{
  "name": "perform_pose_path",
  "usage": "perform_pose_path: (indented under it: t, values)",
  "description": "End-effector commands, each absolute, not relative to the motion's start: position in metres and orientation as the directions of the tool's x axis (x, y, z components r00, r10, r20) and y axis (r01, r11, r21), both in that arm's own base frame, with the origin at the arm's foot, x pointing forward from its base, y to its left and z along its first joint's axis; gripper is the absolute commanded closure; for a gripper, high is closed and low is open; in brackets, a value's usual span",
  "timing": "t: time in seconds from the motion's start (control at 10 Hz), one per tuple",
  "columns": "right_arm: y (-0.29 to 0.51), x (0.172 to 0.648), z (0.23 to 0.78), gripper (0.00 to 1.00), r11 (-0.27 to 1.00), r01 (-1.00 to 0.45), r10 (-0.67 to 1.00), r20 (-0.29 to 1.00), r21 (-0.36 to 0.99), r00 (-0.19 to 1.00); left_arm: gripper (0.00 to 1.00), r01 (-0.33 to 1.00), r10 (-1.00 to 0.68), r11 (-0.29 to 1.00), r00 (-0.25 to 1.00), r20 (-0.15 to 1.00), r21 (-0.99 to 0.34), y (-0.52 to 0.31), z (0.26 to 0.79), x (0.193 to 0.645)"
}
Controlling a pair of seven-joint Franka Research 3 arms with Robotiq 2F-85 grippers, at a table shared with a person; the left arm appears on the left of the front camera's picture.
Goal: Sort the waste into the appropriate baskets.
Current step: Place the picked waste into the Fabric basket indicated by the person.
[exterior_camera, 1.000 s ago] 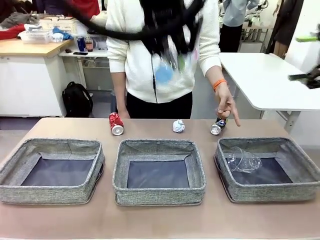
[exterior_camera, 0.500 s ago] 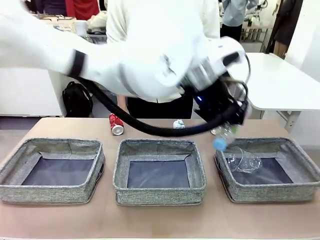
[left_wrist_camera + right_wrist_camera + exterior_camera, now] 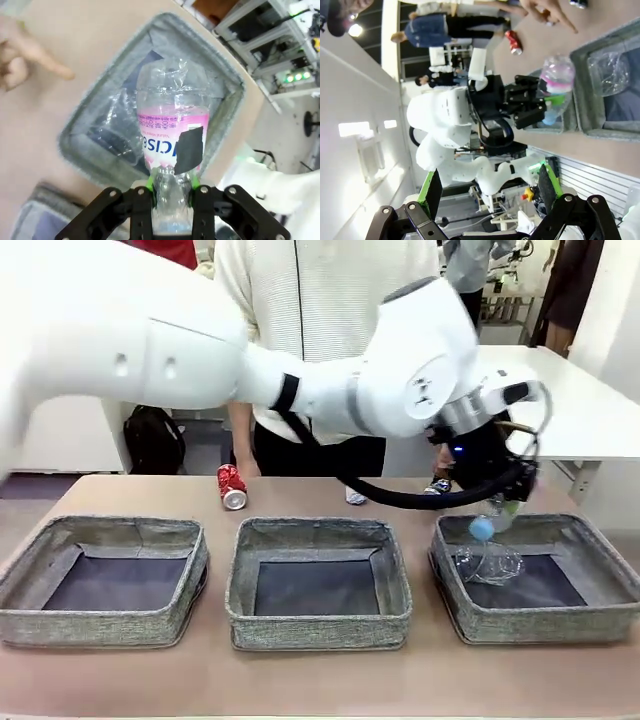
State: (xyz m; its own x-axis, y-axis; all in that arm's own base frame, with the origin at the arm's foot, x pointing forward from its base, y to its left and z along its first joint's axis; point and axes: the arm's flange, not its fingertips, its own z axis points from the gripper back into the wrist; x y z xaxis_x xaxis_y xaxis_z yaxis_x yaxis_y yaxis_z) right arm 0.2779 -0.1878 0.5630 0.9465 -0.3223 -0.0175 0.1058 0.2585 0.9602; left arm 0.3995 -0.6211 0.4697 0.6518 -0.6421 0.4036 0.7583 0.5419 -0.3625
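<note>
1. Brown bench point(image 3: 320, 690): three grey woven fabric baskets sit in a row. The left basket point(image 3: 100, 625) and the middle basket point(image 3: 318, 630) have nothing in them.
2. White left arm point(image 3: 150, 340) reaches across to the right basket point(image 3: 535, 625).
3. Left claw point(image 3: 172, 185) is clamped tight near the neck of the clear plastic bottle with pink label and blue cap point(image 3: 172, 130). It holds the bottle over that basket, not yet dropped.
4. Right claw point(image 3: 489, 192): jaws wide apart, holding nothing, well away from the bench.
5. Clear plastic cup point(image 3: 490, 565) lies inside the right basket, so that one is done.
6. Left to sort, on the bench behind the baskets: crushed red can point(image 3: 232, 488), dark can point(image 3: 438, 486), crumpled white paper ball point(image 3: 355, 498).
</note>
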Motion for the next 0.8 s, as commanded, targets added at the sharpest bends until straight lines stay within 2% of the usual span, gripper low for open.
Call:
perform_pose_path:
  t: [0.0, 0.2, 0.3, 0.4, 0.5, 0.6, 0.7]
  values:
    - [-0.189, 0.281, 0.57, 0.0, 0.248, 0.087, -0.32, -0.003, 0.965, 0.947, 0.81, 0.77, -0.678, 0.523, 0.635, 0.369, -0.365, -0.652, 0.48, 0.398]
    - [-0.189, 0.281, 0.57, 0.0, 0.248, 0.087, -0.32, -0.003, 0.965, 0.947, 0.81, 0.779, -0.688, 0.523, 0.625, 0.369, -0.345, -0.65, 0.482, 0.396]
    - [-0.189, 0.281, 0.57, 0.0, 0.248, 0.087, -0.32, -0.003, 0.965, 0.947, 0.81, 0.774, -0.689, 0.509, 0.629, 0.36, -0.376, -0.647, 0.481, 0.395]
    - [-0.189, 0.281, 0.57, 0.0, 0.248, 0.087, -0.32, -0.003, 0.965, 0.947, 0.58, 0.776, -0.688, 0.506, 0.626, 0.366, -0.377, -0.645, 0.481, 0.394]
    - [-0.189, 0.281, 0.57, 0.0, 0.248, 0.087, -0.32, -0.003, 0.965, 0.947, 0.23, 0.786, -0.695, 0.492, 0.614, 0.375, -0.376, -0.644, 0.483, 0.393]
    - [-0.189, 0.281, 0.57, 0.0, 0.248, 0.087, -0.32, -0.003, 0.965, 0.947, 0.0, 0.79, -0.693, 0.49, 0.609, 0.385, -0.368, -0.642, 0.485, 0.39]
    - [-0.189, 0.281, 0.57, 0.0, 0.248, 0.087, -0.32, -0.003, 0.965, 0.947, 0.0, 0.79, -0.685, 0.482, 0.609, 0.4, -0.38, -0.64, 0.488, 0.389]
